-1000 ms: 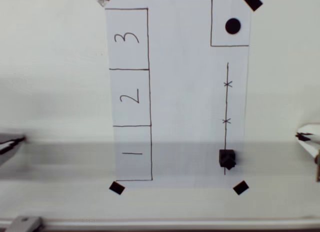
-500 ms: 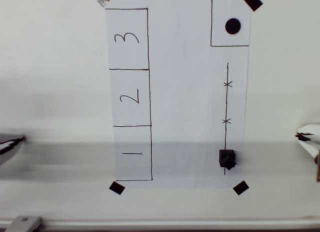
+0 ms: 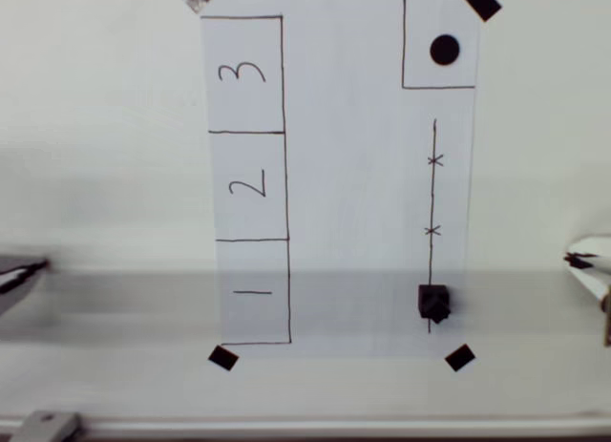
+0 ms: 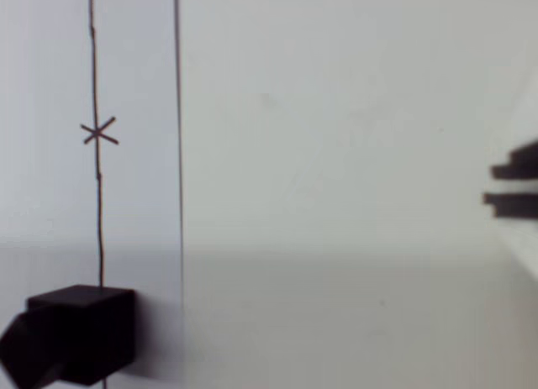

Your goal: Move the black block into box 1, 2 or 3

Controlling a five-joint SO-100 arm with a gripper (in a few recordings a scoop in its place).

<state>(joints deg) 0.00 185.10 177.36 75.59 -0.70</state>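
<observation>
The black block (image 3: 434, 302) is a small matte cube sitting on the lower end of a pen line at the right side of the white paper (image 3: 353, 175). In the wrist view the black block (image 4: 76, 334) fills the lower left corner. Box 1 (image 3: 253, 291) is the lowest drawn rectangle on the paper's left, with nothing in it. My gripper (image 3: 580, 262) pokes in at the right edge of the overhead view, well right of the block and off the paper. Dark finger parts (image 4: 514, 183) show at the wrist view's right edge. Their opening is not visible.
Boxes 2 (image 3: 248, 184) and 3 (image 3: 243, 74) stack above box 1. A pen square with a black dot (image 3: 444, 49) is at the paper's top right. Black tape squares (image 3: 459, 357) hold the corners. A metal rail (image 3: 286, 428) runs along the bottom.
</observation>
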